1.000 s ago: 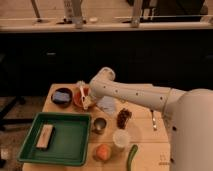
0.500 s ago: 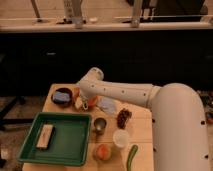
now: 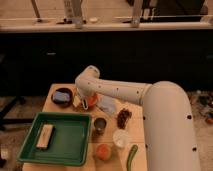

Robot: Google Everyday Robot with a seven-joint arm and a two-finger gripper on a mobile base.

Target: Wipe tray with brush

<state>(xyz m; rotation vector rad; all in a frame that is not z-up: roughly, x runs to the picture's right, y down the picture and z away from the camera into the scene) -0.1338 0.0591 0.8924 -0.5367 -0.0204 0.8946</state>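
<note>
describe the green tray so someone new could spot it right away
Start at the light wooden table; the tray fills its front-left corner, left of a small metal cup. The gripper hangs beyond it. It is the only large green rectangle, raised rim, pale block inside.

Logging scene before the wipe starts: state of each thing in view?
tray: flat on the table, holds one pale block
pale block: lying inside the tray, left part
gripper: down at the orange bowl, behind the tray
dark bowl: upright
metal cup: upright, right of the tray
</note>
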